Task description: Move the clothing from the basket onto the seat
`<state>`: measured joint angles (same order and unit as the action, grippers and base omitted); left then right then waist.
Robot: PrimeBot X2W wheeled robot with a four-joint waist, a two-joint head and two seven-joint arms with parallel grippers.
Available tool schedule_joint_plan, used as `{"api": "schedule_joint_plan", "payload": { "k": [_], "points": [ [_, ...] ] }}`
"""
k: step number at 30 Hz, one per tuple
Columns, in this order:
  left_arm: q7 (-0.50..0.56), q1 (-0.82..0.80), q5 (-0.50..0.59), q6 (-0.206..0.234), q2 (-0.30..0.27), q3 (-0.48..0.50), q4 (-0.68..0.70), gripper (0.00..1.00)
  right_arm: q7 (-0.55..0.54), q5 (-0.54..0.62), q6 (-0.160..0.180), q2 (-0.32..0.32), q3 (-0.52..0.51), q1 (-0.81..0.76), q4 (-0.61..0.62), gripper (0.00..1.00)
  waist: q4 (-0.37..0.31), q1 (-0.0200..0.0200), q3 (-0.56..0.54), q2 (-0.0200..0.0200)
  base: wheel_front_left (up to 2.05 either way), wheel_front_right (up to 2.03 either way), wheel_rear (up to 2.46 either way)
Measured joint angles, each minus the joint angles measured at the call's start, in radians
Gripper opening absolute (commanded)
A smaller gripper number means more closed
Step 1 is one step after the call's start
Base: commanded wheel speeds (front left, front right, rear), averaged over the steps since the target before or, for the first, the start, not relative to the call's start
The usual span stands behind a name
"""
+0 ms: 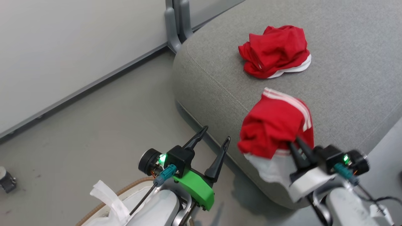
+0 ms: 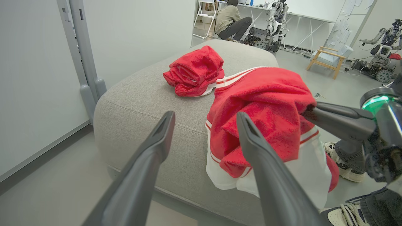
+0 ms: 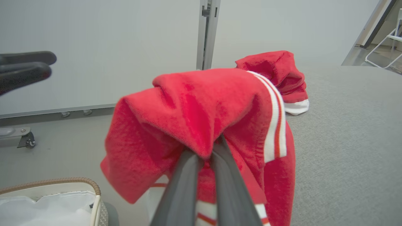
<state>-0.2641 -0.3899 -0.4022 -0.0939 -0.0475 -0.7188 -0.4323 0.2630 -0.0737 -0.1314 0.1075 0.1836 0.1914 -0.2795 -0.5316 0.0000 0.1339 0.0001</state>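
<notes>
My right gripper is shut on a bunched red garment with white stripes, the clothing. It hangs partly over the near corner of the grey seat, its white panel drooping down the side. In the right wrist view the fingers pinch the clothing from below. My left gripper stands open with nothing in it, just left of the seat's edge and above the basket. In the left wrist view the left gripper points at the seat and the held clothing.
Another crumpled red garment lies farther back on the seat. A grey partition post stands at the seat's far corner. The basket's white liner shows inside its rim. A person's shoes stand beside the seat; another person sits far back.
</notes>
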Motion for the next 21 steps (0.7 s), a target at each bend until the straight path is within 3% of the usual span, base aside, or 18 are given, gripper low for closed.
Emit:
{"api": "schedule_joint_plan", "payload": {
  "k": [11,14,21],
  "points": [
    [0.0,-0.024,0.077,0.001,-0.001,0.059,-0.049,1.0,0.0,0.034,0.0,0.2,-0.097,0.355,0.007,0.0,-0.013,0.0,0.12,0.0,0.0,0.0,0.0],
    [0.0,-0.041,0.1,-0.004,-0.001,0.065,-0.057,1.0,0.0,0.049,0.0,0.258,-0.144,0.468,-0.041,0.0,0.0,0.0,0.163,0.0,0.0,0.0,0.0],
    [0.0,-0.119,0.148,-0.021,-0.003,0.045,-0.066,1.0,0.0,0.098,0.0,0.329,-0.23,0.638,-0.204,0.0,0.061,0.0001,0.262,0.0,0.0,0.0,0.0]
  ]
}}
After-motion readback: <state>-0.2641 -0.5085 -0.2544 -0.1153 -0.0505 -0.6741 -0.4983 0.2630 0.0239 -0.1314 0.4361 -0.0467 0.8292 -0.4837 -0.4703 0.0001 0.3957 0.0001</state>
